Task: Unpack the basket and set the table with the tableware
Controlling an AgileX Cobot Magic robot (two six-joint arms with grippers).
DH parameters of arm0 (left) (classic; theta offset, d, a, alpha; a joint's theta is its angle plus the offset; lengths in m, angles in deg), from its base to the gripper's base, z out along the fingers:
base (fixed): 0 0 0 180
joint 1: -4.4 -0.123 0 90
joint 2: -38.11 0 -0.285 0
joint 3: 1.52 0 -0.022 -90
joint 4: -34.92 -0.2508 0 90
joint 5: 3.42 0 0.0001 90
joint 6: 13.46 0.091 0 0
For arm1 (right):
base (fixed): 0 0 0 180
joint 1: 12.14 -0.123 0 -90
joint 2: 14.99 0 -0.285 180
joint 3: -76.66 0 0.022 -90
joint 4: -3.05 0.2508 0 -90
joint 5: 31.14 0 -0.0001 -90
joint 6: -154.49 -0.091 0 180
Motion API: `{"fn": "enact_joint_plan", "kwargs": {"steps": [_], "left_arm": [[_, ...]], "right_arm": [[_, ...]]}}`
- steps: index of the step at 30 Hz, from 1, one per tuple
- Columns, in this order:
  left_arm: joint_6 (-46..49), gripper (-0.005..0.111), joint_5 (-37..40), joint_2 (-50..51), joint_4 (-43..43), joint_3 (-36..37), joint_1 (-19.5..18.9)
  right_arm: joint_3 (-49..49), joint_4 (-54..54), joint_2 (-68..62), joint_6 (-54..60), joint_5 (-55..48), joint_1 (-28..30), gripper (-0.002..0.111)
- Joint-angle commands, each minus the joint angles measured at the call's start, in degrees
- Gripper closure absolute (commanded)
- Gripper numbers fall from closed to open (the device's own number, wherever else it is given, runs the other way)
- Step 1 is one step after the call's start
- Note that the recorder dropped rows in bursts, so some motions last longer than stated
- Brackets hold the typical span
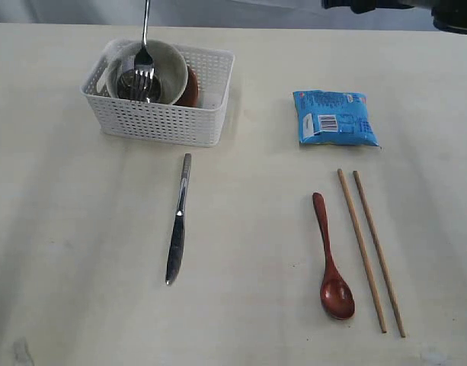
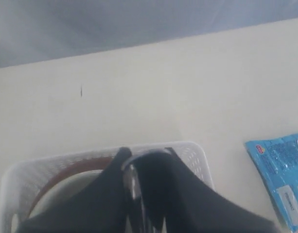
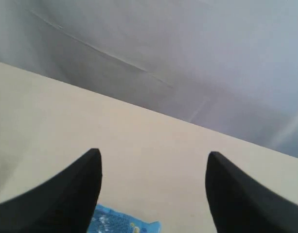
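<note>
The white basket [image 1: 164, 122] stands at the back left of the table [image 1: 81, 229]. In it are the cream bowl [image 1: 172, 65], the steel cup [image 1: 138, 88] and the reddish-brown plate [image 1: 191, 88]. A steel fork [image 1: 145, 61] hangs tines-down over the bowl, its handle running out of the top of the exterior view. My left gripper [image 2: 134, 158] is shut on that fork [image 2: 134, 179], above the basket [image 2: 192, 155]. On the table lie the knife [image 1: 178, 221], dark red spoon [image 1: 330, 259] and two chopsticks [image 1: 370, 244]. My right gripper [image 3: 153, 162] hangs open and empty.
A blue snack packet [image 1: 334, 118] lies at the back right, below my right gripper [image 3: 114, 224]. The right arm's dark body [image 1: 401, 6] shows at the top edge of the exterior view. Bare tabletop lies between the knife and the spoon.
</note>
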Motion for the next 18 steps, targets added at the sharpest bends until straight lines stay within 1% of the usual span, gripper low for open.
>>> {"fn": "enact_joint_plan", "kwargs": {"steps": [1, 3, 5, 8, 12, 15, 18], "left_arm": [[-4.7, 0.101, -15.9, -5.6, -0.6, 10.7, 0.1], [-5.8, 0.101, -19.0, -6.8, -0.6, 13.1, 0.1], [-6.4, 0.101, -20.6, -7.2, -0.2, 13.6, 0.1], [-8.2, 0.101, -21.5, -7.2, -0.2, 13.6, 0.1], [-9.8, 0.101, -22.1, -7.2, -0.1, 13.6, 0.1], [-10.6, 0.101, -22.3, -7.2, -0.1, 13.6, 0.1], [-10.9, 0.101, -22.3, -7.2, -0.1, 13.6, 0.1]], "right_arm": [[1.1, 0.1, 0.3, -1.0, -16.3, 0.3, 0.050], [1.6, 0.1, 0.3, -2.5, -24.3, 0.3, 0.050], [1.7, 0.1, 0.0, -3.9, -30.9, 0.3, 0.050], [1.7, 0.1, -1.0, -4.3, -37.8, 0.3, 0.050], [1.4, 0.1, -3.9, -3.9, -45.0, 0.3, 0.050], [-0.2, 0.1, -7.1, -3.2, -48.2, 0.3, 0.050], [-5.6, 0.1, -13.2, -3.3, -51.5, 0.3, 0.050]]}}
